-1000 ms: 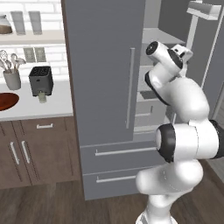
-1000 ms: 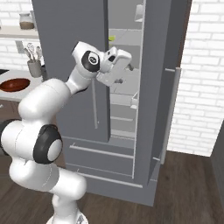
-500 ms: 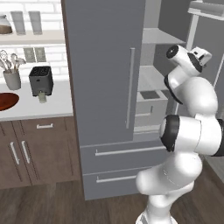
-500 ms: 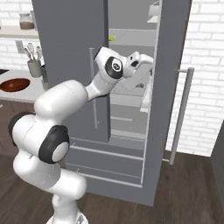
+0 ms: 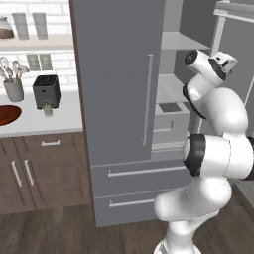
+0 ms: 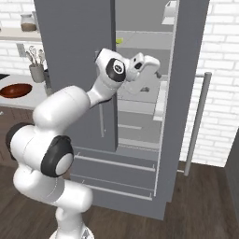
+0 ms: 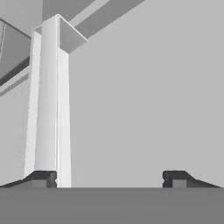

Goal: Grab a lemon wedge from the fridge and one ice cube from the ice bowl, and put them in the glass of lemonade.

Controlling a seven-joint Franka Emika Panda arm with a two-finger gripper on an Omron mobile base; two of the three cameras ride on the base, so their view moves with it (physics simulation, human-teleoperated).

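The fridge (image 5: 119, 99) stands with its left door shut and its right door (image 6: 186, 93) swung wide. On an upper shelf inside lies the tiny yellow-green lemon wedge (image 6: 120, 41). My gripper (image 6: 156, 71) is at mid-shelf height, close to the open door's inner face, below and right of the wedge. Its fingertips (image 7: 41, 179) stand far apart and open, with nothing between them, facing a plain grey panel. The ice bowl (image 5: 7, 115) sits on the counter at far left. The glass of lemonade (image 5: 48, 111) stands in front of the black toaster (image 5: 46, 91).
A grey utensil cup (image 5: 13, 89) stands beside the toaster. Two tall glasses (image 5: 30, 25) and a jar (image 5: 5, 27) sit on the wall shelf. The open door's long handle (image 6: 198, 126) juts out on the right. Wooden cabinets (image 5: 34, 171) are below the counter.
The arm has swung to the right and the hand with it. The fridge's right door has opened wider. The jaws stay wide apart.
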